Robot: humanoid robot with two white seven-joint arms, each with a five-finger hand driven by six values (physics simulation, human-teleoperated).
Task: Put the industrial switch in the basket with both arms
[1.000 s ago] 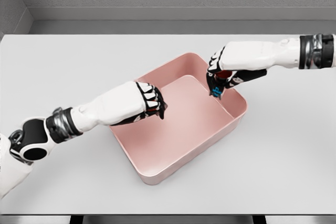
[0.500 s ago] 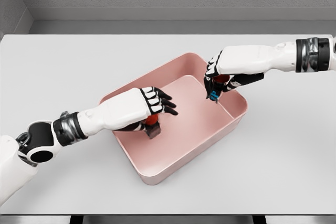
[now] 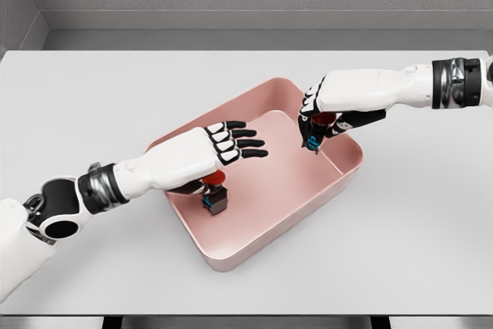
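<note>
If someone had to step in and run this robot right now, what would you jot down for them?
Left hand: open, fingers spread, above the pink basket.
One switch, red-topped, lies on the basket floor beneath that hand: delivered.
Right hand: shut on the second switch, held over the basket's far right corner, not yet released.
Left to do: let the second switch go into the basket, then pull both arms back.

I can read no text, label, brand, number or sign anywhere from here; blue lettering shows on the switch in my right hand, but too small to read for sure in my head view.
</note>
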